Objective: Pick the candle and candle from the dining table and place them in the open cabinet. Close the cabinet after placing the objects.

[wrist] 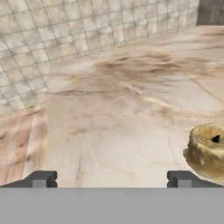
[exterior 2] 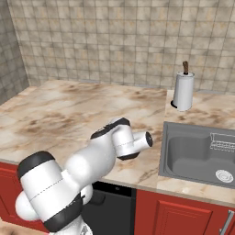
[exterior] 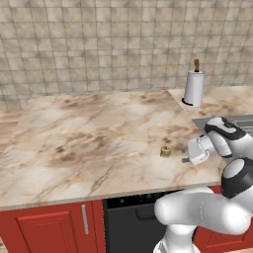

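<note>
A squat brass-gold candle [exterior: 165, 151] stands on the marbled dining table [exterior: 89, 133], near its front edge. My gripper [exterior: 186, 153] hovers low over the top just right of the candle and points toward it, jaws open with nothing between them. In the hand view the candle [wrist: 209, 151] sits at the right edge, just outside the right fingertip [wrist: 181, 179], while my gripper [wrist: 111, 180] faces bare stone [wrist: 118, 113]. The cabinet is out of view.
A white paper-towel roll [exterior: 194, 87] with a brown tip stands at the back right, and a grey sink [exterior 2: 197, 156] is sunk into the counter in front of it. Below the front edge are low red cupboards [exterior: 49, 227] and a black appliance front [exterior: 128, 222]. A tiled wall [exterior: 123, 44] backs the counter.
</note>
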